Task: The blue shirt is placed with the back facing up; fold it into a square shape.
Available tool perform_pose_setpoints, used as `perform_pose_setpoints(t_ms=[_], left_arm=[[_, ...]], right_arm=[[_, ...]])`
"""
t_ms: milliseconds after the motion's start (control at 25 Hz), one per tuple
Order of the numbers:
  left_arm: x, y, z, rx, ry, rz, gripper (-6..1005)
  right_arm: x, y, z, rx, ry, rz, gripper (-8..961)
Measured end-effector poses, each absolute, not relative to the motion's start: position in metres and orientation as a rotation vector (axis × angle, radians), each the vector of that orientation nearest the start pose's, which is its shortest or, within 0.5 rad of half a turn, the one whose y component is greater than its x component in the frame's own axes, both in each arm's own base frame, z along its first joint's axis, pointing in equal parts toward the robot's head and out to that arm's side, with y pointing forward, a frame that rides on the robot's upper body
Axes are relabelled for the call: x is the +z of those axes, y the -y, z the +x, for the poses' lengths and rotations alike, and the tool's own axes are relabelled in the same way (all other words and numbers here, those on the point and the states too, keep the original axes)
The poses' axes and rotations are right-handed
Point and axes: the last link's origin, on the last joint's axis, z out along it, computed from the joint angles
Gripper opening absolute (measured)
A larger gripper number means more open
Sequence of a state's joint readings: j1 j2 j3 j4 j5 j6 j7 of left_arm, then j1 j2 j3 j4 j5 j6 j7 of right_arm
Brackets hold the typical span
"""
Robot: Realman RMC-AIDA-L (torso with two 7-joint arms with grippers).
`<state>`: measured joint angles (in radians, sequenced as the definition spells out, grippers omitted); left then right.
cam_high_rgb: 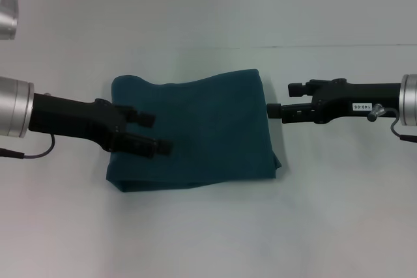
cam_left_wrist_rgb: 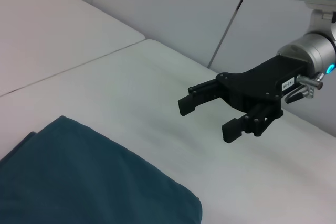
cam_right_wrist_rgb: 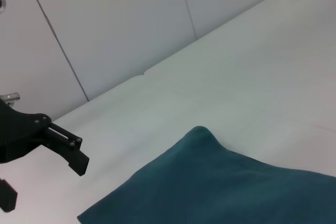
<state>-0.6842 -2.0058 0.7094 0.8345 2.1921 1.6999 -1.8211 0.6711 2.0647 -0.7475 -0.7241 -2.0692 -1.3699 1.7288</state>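
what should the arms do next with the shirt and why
Probably back both arms away. The blue shirt already lies folded in a rough square; the left gripper hovers open over its left edge, and the right gripper is open, just off its right edge, holding nothing.

You have bare worktop (cam_high_rgb: pixel 208 239) all around the blue shirt (cam_high_rgb: pixel 195 128). The left gripper (cam_high_rgb: pixel 151 132) overhangs its left edge; the right gripper (cam_high_rgb: pixel 273 111) stands just beside its right edge.

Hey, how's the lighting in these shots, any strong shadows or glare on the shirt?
Head view: even, diffuse light, no glare on the blue shirt, only a faint shadow along its edges. Left wrist view: right pincer crisp, open. Right wrist view: soft light, table bright.
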Motion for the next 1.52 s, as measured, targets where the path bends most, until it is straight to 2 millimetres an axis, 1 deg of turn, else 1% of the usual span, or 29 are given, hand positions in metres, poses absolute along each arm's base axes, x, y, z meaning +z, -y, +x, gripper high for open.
perform_pose_setpoints(t_ms=[80,120,280,400,680,760,920,1320,1520], left_arm=[[0.0434,-0.3652,-0.2192,-0.433,0.855,-2.868,933],[0.0448,-0.3687,-0.2183,-0.43,0.954,-2.837,933],[0.0454,-0.37,-0.2135,-0.408,1.08,-2.83,933],[0.0461,-0.3698,-0.2119,-0.41,1.102,-2.83,933],[0.0469,-0.3706,-0.2142,-0.412,1.087,-2.818,933],[0.0473,-0.3701,-0.2153,-0.412,1.065,-2.822,933],[0.0451,-0.3688,-0.2157,-0.417,1.025,-2.834,933],[0.0442,-0.3682,-0.2156,-0.413,1.003,-2.844,933],[0.0436,-0.3674,-0.2154,-0.418,0.932,-2.858,933]], right_arm=[[0.0085,-0.3896,0.2263,0.547,-0.826,-2.636,941],[0.0084,-0.3896,0.2261,0.545,-0.814,-2.639,941],[0.0076,-0.3887,0.2249,0.538,-0.768,-2.656,941],[0.0052,-0.3877,0.2232,0.531,-0.723,-2.673,941],[0.0015,-0.3839,0.2188,0.524,-0.587,-2.715,942],[0.0006,-0.3836,0.2181,0.524,-0.571,-2.719,942],[0.0002,-0.3835,0.2178,0.523,-0.57,-2.721,942],[0.001,-0.3838,0.219,0.527,-0.578,-2.711,942],[-0.0002,-0.3844,0.2183,0.523,-0.58,-2.713,942]])
